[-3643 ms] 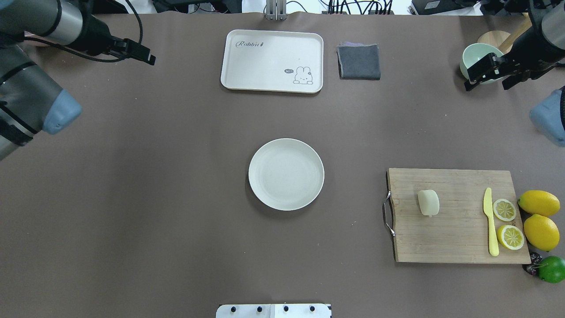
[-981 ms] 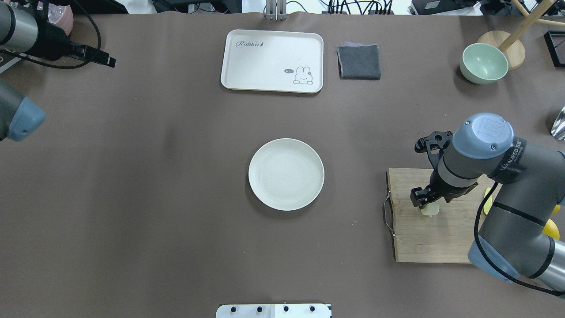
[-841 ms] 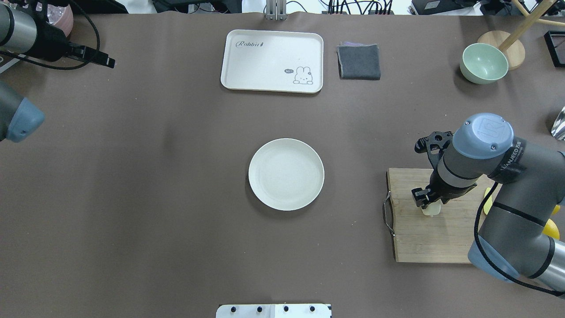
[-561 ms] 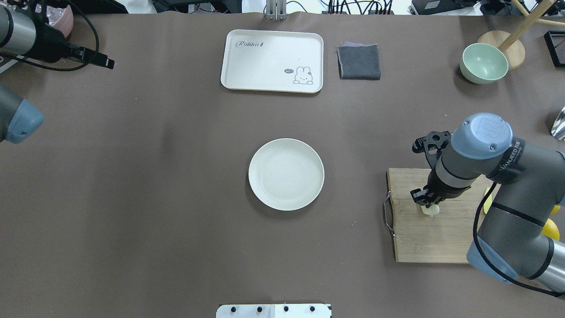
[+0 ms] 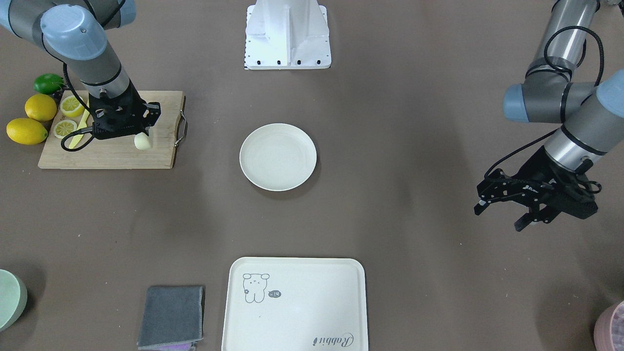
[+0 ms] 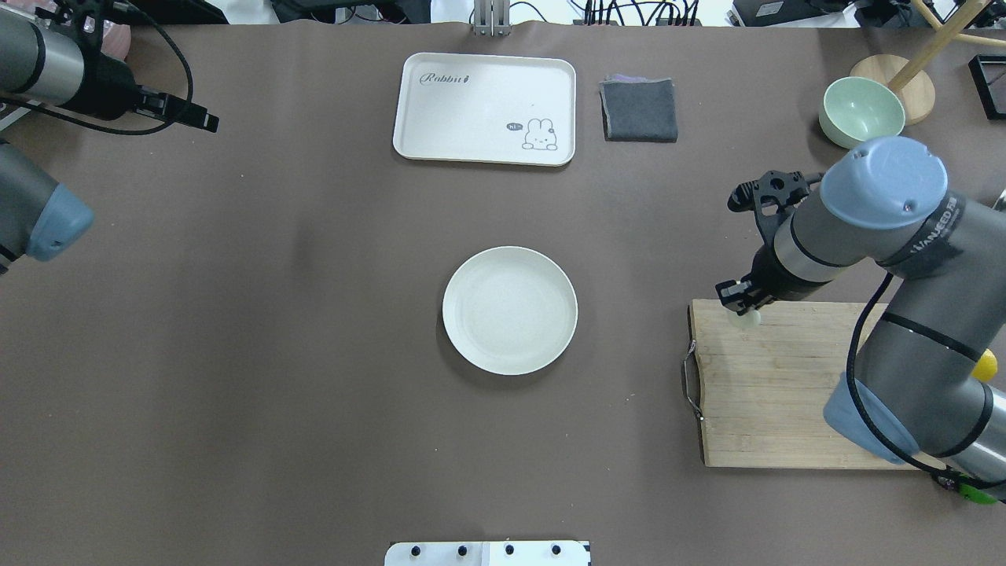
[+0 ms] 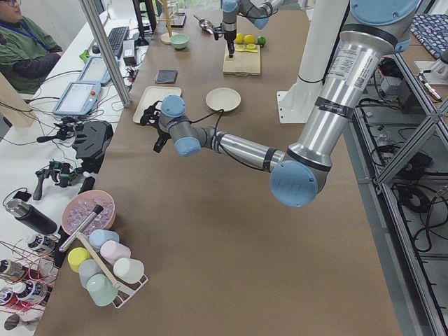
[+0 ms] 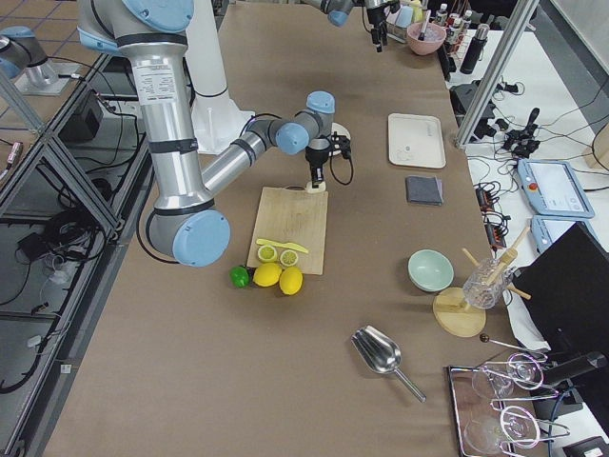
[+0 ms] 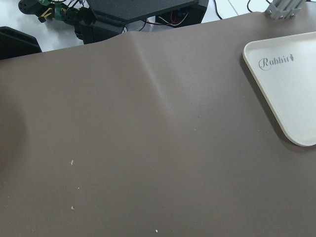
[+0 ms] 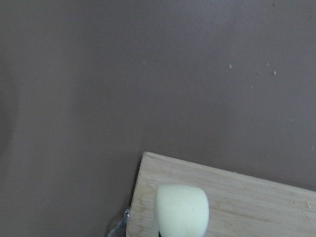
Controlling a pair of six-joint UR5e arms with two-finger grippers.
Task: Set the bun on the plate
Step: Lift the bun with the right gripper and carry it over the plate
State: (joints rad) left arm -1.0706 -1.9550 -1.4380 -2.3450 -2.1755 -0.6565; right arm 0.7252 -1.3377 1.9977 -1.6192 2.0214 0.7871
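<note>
Right gripper (image 6: 737, 305) clamps the bun (image 6: 745, 317) over the cutting board (image 6: 770, 393), at the board's 11 o'clock corner.
In the overhead view the plate (image 6: 509, 310) is at table centre, with the bun well apart at its 3 o'clock. The tray (image 6: 471, 102) is at the plate's 12 o'clock and the green bowl (image 6: 853, 110) at 2 o'clock. Left gripper (image 5: 501, 217) hangs at 10 o'clock, fingers spread, holding nothing.

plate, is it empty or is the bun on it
Empty. The plate is bare inside; the bun is held in the right gripper above the cutting board.
</note>
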